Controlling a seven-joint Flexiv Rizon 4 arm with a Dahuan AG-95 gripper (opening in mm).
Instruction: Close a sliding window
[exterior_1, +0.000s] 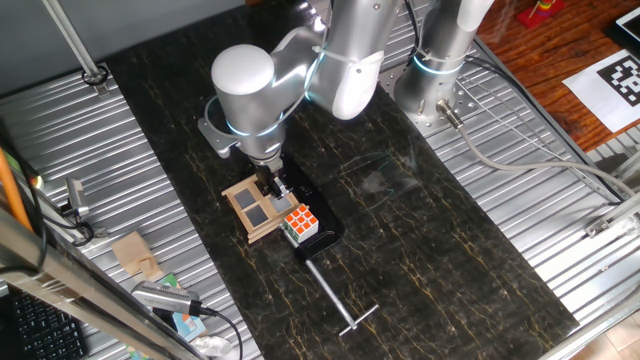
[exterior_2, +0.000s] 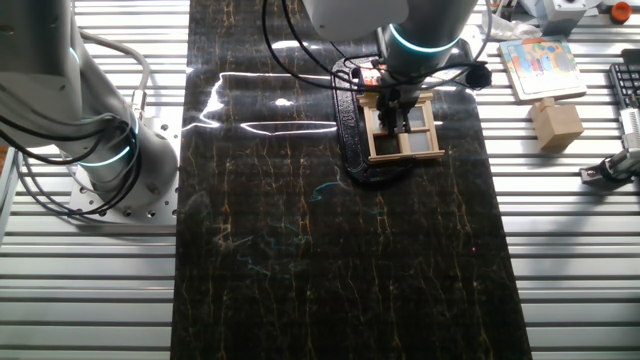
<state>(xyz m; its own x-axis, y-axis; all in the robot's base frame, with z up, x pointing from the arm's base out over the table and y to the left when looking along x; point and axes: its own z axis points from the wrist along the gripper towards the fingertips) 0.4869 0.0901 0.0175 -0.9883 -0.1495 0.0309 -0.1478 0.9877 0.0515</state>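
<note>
The sliding window is a small light-wood frame with grey panes, lying on a black base near one edge of the dark mat. It also shows in the other fixed view. My gripper points straight down at the frame's right edge, next to the multicoloured puzzle cube. In the other fixed view the gripper is over the frame's upper part, and its dark fingers reach the wood. The arm hides the fingertips, so I cannot tell how far apart the jaws stand.
A metal T-handle rod lies on the mat in front of the base. A second arm's base stands on the grooved metal table. A wooden block and a picture card lie beside the mat.
</note>
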